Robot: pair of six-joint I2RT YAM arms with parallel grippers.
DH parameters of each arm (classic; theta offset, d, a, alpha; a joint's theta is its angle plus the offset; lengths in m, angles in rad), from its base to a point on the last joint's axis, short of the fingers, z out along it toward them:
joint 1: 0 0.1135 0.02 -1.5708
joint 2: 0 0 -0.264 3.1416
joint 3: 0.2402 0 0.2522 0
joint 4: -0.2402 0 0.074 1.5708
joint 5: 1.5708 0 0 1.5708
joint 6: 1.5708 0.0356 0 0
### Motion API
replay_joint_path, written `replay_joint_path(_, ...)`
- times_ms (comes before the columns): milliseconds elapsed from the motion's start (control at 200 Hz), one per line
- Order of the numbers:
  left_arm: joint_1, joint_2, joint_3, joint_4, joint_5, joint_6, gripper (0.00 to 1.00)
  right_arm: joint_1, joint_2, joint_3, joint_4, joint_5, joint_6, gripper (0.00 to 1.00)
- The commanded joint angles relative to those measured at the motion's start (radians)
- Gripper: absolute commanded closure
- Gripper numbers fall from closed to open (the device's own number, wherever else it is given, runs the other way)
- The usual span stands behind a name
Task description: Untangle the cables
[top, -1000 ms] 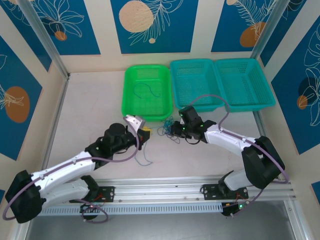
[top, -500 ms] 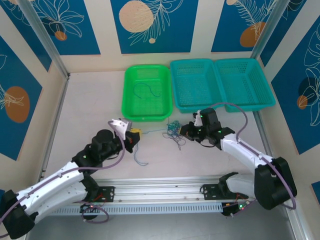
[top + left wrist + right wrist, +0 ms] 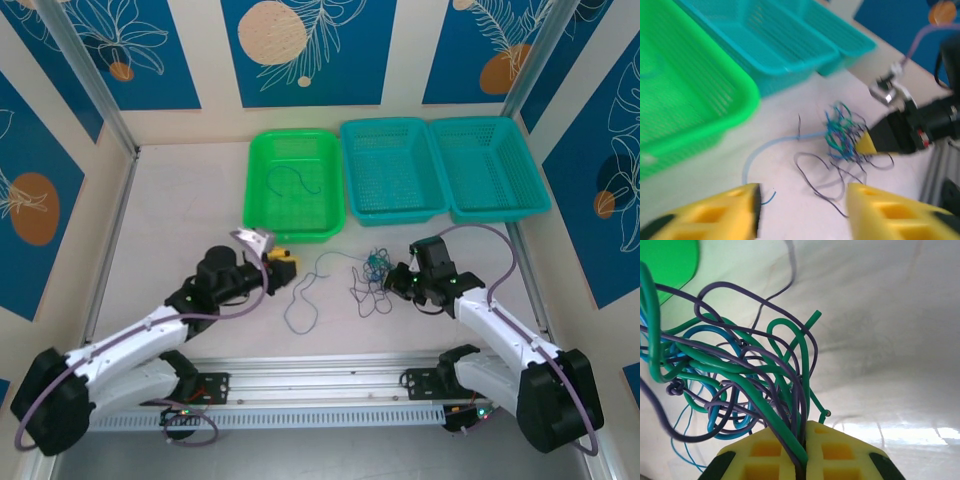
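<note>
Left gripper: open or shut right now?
Open: the left gripper's yellow fingers stand well apart with nothing gripped between them; a loose blue strand lies just ahead.

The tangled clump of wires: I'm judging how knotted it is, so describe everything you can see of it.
The clump is a loose ball of thin, glossy, curly wires in green, blue and dark purple, looped through one another, with one small knot showing. The shut right hand pinches several strands. It is over the pale table, near the left teal basket but apart from it; loose dark strands trail from it.
</note>
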Motion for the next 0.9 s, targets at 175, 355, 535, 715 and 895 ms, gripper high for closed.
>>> replay_joint_path(175,-0.113,0.175,0.118,0.033,0.085,0.389,0.18,0.154,-0.043,0.092,-0.016,-0.023,-0.133,0.97)
replay_joint_path(355,-0.124,0.289,0.158,0.049,0.021,0.658,0.08,0.24,-0.043,0.127,-0.01,-0.043,-0.185,0.97)
replay_joint_path(535,-0.124,0.38,0.178,0.086,-0.071,0.74,0.19,0.293,-0.043,0.147,-0.02,-0.025,-0.192,0.97)
replay_joint_path(715,-0.124,0.426,0.181,0.123,-0.09,0.655,1.0,0.321,-0.036,0.113,-0.002,0.021,-0.16,0.9)
replay_joint_path(895,-0.131,0.444,0.162,0.148,-0.091,0.635,1.0,0.37,0.026,0.13,-0.155,0.159,-0.135,0.71)
